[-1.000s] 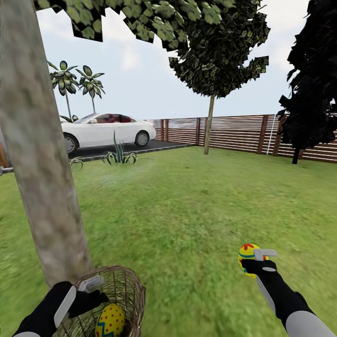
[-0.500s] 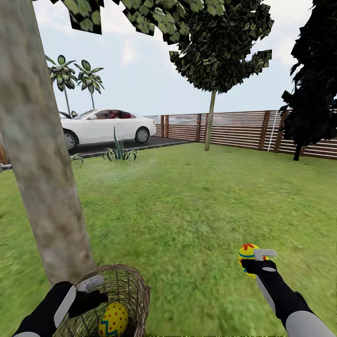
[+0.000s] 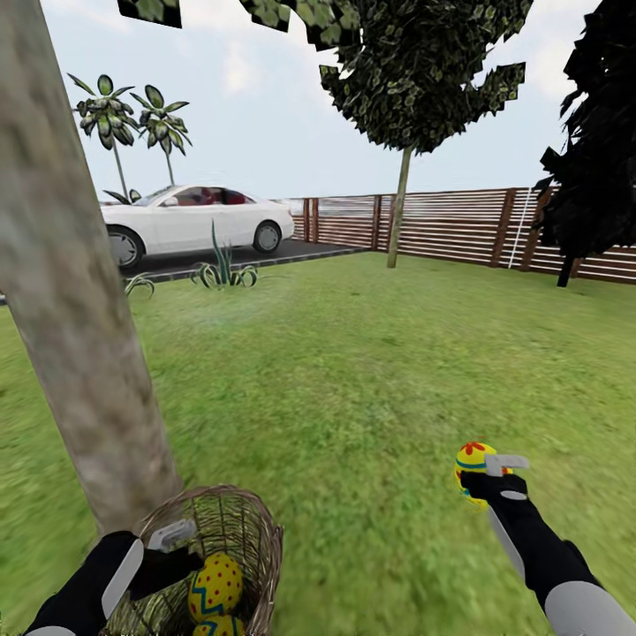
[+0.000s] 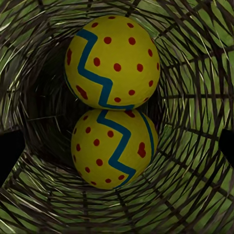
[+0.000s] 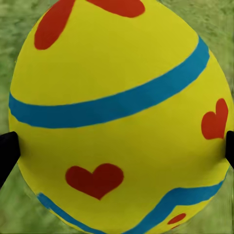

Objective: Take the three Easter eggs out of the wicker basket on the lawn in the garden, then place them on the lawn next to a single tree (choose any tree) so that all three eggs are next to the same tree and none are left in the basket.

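Note:
The wicker basket [image 3: 258,530] stands on the lawn [image 3: 371,371] right at the foot of the thick grey-brown tree [image 3: 79,336]. Two yellow eggs with red dots and blue-green zigzags lie in it, one egg [image 3: 216,585] above the other egg [image 3: 219,627]. The left wrist view looks down on both, the first egg [image 4: 113,61] touching the second egg [image 4: 113,148]. My left gripper [image 3: 181,549] hangs open over the basket's near rim. My right gripper [image 3: 488,475] is shut on the flower-and-band egg [image 3: 471,461], held above the grass at the lower right; that egg [image 5: 119,117] sits between both fingertips [image 5: 7,151].
A white car [image 3: 190,223] is parked on the dark driveway at the back left, with spiky plants [image 3: 221,272] at the lawn's edge. A thin-trunked tree [image 3: 399,208] and a brown slatted fence [image 3: 459,228] close the back. A dark cypress [image 3: 596,150] stands at the right.
The head view has shifted, so the scene sits a little higher and a second egg now shows in the basket. Both grippers keep their states.

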Tool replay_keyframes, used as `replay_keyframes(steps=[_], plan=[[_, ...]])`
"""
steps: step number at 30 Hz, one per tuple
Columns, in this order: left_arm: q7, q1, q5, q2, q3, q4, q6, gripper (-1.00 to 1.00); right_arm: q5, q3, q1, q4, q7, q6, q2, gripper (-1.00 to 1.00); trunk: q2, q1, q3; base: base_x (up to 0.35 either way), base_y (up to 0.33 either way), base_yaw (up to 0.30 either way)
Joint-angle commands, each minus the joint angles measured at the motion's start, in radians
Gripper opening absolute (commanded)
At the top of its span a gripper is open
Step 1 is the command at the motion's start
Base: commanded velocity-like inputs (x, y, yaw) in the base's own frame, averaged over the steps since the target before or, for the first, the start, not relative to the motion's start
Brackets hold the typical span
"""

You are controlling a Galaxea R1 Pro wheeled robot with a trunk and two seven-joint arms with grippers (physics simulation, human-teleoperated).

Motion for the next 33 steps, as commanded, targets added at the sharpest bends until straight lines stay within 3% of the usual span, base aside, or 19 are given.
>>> replay_keyframes(steps=[1, 4, 5, 7, 8, 10, 13, 15, 18, 26, 33], plan=[[-0.008, 0.000, -0.006, 0.000, 0.004, -0.001, 0.005, 1.00, -0.002, -0.003, 0.000, -0.028, -0.031, 0.004, 0.001, -1.00, -0.001, 0.000, -0.005, 0.000, 0.000, 0.000], [-0.008, 0.000, -0.005, 0.000, 0.003, -0.001, 0.005, 1.00, 0.002, 0.000, 0.000, -0.045, -0.150, -0.018, 0.004, -1.00, -0.001, 0.002, -0.017, 0.000, 0.000, 0.000], [-0.008, 0.000, -0.005, 0.000, 0.003, -0.001, 0.005, 1.00, 0.001, 0.002, 0.000, -0.045, -0.149, -0.011, -0.003, -1.00, -0.002, 0.002, -0.021, 0.000, 0.000, 0.000], [-0.008, 0.000, -0.005, -0.001, 0.003, -0.001, 0.005, 1.00, -0.003, 0.001, 0.000, -0.044, -0.052, 0.003, -0.014, -1.00, -0.002, 0.003, -0.028, 0.000, 0.000, 0.000], [-0.008, 0.000, -0.005, -0.001, 0.003, -0.001, 0.005, 1.00, -0.005, -0.001, 0.000, -0.043, 0.031, 0.001, -0.016, -1.00, -0.002, 0.003, -0.032, 0.000, 0.000, 0.000], [-0.008, 0.000, -0.005, -0.001, 0.002, -0.001, 0.005, 1.00, 0.008, 0.001, 0.000, -0.038, 0.095, -0.040, -0.016, -1.00, -0.003, 0.004, -0.040, 0.000, 0.000, 0.000], [-0.008, 0.000, -0.005, -0.001, 0.002, -0.001, 0.005, 1.00, 0.107, -0.001, 0.000, -0.017, 0.107, -0.102, -0.016, -1.00, -0.004, 0.006, -0.051, 0.000, 0.000, 0.000], [-0.008, 0.000, -0.005, -0.001, 0.002, -0.001, 0.005, 1.00, 0.129, -0.004, 0.000, -0.012, 0.116, -0.109, -0.017, -1.00, -0.004, 0.007, -0.059, 0.000, 0.000, 0.000], [-0.008, 0.000, -0.005, -0.001, 0.002, -0.001, 0.005, 1.00, 0.133, -0.007, 0.000, -0.005, 0.119, -0.112, -0.018, -1.00, -0.005, 0.008, -0.071, 0.000, 0.000, 0.000], [-0.008, 0.000, -0.006, -0.002, 0.001, -0.001, 0.003, 1.00, 0.134, -0.020, 0.000, 0.059, 0.129, -0.187, -0.032, -1.00, -0.005, 0.008, -0.071, 0.000, 0.000, 0.000], [-0.008, 0.000, -0.006, -0.001, 0.001, -0.001, 0.004, 1.00, 0.132, -0.021, 0.000, 0.062, 0.163, -0.185, -0.040, -1.00, -0.005, 0.009, -0.079, 0.000, 0.000, 0.000]])
